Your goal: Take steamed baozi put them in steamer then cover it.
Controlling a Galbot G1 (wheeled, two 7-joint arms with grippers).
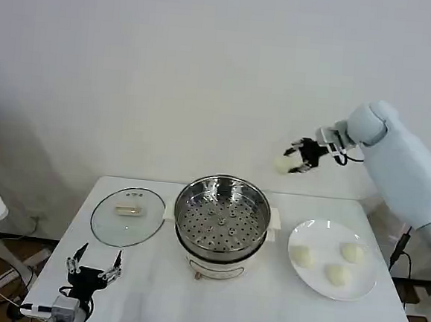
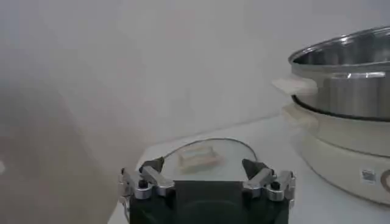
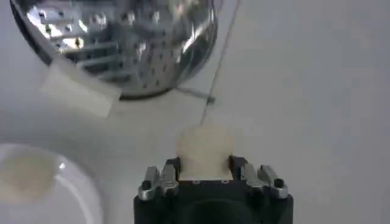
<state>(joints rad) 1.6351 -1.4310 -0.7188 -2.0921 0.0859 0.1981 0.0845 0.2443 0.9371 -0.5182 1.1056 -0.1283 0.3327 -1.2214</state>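
Your right gripper is clamped on one bun, raised above the table beyond the steamer.
Your left gripper, fingers apart, waits by the lid; three buns sit on the plate.

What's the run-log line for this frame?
right gripper: shut on baozi, raised above table | left gripper: open, idle near cover | steamer: empty, uncovered | plate: three buns

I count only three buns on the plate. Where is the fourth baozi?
The fourth baozi is held in the right pincer, raised in the air on the robot's right, above and behind the gap between the steamer and the plate.
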